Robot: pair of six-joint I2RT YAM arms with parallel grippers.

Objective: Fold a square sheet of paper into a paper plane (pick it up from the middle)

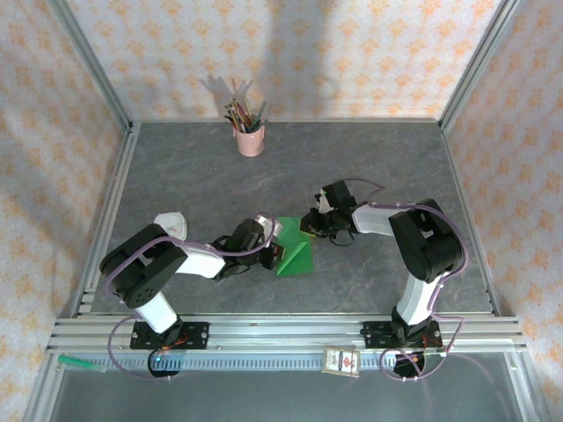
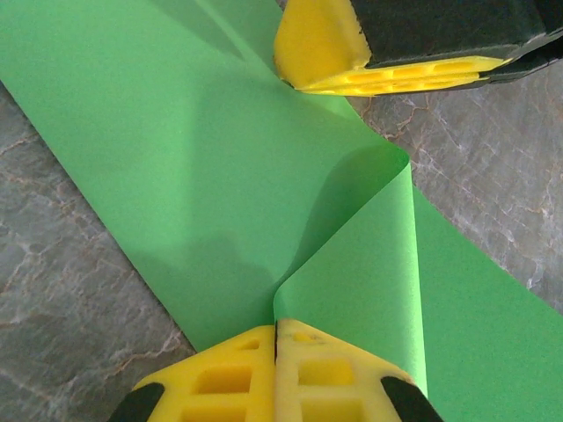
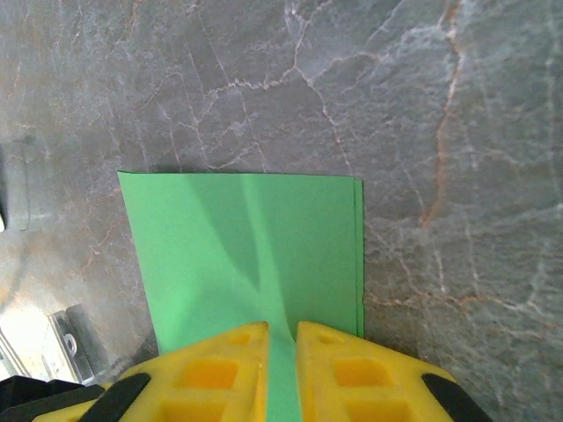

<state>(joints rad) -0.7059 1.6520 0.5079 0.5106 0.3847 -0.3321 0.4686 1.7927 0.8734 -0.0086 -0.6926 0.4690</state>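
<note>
The left gripper (image 2: 275, 338) is pressing its yellow fingers (image 2: 220, 378) tight together on a folded-up flap of the bright green square sheet of paper (image 2: 176, 158). The flap's edge is curling up just ahead of those fingers. The right gripper (image 3: 281, 338) is showing a thin gap with green paper running into it. It is not squeezing. Past its fingertips the paper's straight edge is lying flat. Bare grey stone-look table (image 3: 422, 105) is spreading beyond and beside it.
</note>
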